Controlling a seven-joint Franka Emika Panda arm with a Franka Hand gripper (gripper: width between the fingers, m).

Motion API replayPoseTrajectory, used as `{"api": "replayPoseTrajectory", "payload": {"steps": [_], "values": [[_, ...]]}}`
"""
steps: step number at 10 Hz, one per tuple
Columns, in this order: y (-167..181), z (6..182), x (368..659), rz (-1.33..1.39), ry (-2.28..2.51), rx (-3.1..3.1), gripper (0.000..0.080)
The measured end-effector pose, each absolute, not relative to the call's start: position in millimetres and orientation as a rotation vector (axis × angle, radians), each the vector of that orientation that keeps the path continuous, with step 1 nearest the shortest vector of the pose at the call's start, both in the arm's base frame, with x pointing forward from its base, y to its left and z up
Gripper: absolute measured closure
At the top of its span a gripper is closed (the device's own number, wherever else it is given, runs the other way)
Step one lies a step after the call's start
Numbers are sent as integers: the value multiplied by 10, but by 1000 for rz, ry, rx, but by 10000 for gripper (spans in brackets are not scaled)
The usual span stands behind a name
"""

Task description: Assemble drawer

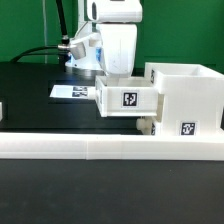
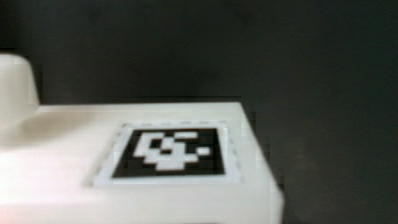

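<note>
The drawer's tall white housing stands at the exterior view's right, with a tag low on its front. A small white tray with a square tag on its face sticks out of the housing's upper opening towards the exterior view's left, level and off the table. My gripper comes straight down onto the tray's top edge and appears shut on its wall; the fingertips are hidden. The wrist view shows a white tagged face close up, over the dark table; no fingers show there.
A long low white rail runs across the front of the table. The marker board lies flat behind the tray at the left. Black cables and a green backdrop are at the back.
</note>
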State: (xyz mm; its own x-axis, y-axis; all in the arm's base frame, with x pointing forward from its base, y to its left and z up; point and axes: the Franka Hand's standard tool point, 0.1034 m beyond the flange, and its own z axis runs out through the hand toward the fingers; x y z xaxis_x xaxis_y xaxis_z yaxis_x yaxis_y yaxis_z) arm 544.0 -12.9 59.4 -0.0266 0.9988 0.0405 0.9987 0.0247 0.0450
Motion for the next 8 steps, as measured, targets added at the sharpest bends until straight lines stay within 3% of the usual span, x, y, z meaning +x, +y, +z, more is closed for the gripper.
{"api": "replayPoseTrajectory", "payload": {"steps": [8], "values": [[-131,551,5375,32,2275,2216,755]]}}
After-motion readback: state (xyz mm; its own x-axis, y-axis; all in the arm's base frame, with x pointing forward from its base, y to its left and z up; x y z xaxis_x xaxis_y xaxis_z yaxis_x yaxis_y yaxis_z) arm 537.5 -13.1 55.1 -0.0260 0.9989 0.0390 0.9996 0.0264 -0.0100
